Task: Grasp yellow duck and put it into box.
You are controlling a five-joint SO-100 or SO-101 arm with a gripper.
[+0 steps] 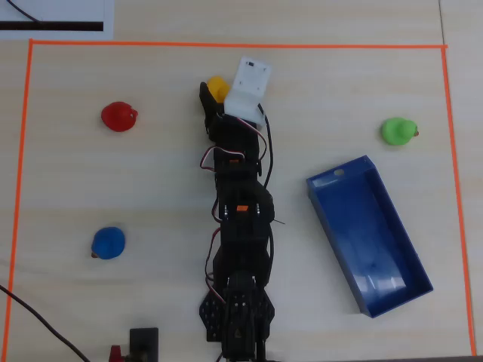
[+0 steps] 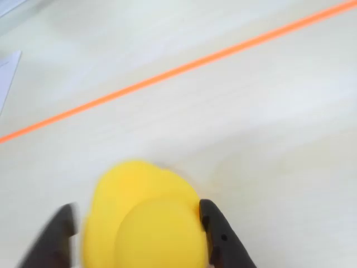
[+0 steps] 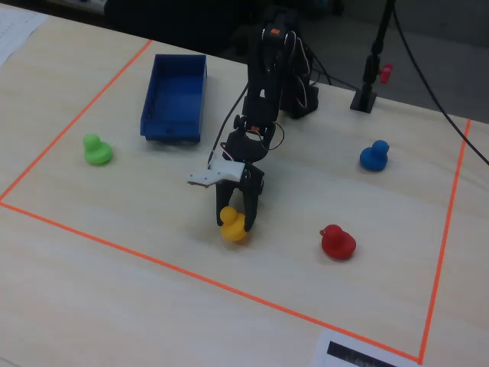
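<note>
1 box (image 1: 367, 235) is seen on the table (image 1: 75, 188): a long blue open-topped tray with low walls, lying at an angle inside the orange tape line (image 1: 226, 45) that marks out the work area. Nothing is seen inside it in the overhead view or the fixed view; only its glossy blue floor shows.

4 toy ducks are counted, 1 of each colour. The yellow duck (image 3: 232, 224) is found near the far tape edge in the overhead view, well apart from the box. The red duck (image 1: 119, 117) and the blue duck (image 1: 109, 243) are placed on the left of the overhead view, the green duck (image 1: 398, 130) on the right, above the box.

1 arm (image 1: 240, 226) is stretched out from its base toward the yellow duck. The gripper (image 3: 237, 219) is lowered over the duck, with 1 dark finger on each side of the yellow body, as shown in the wrist view. The right-hand finger (image 2: 215, 226) is seen against the duck; the left-hand one is blurred, so a firm clamp cannot be told
</note>
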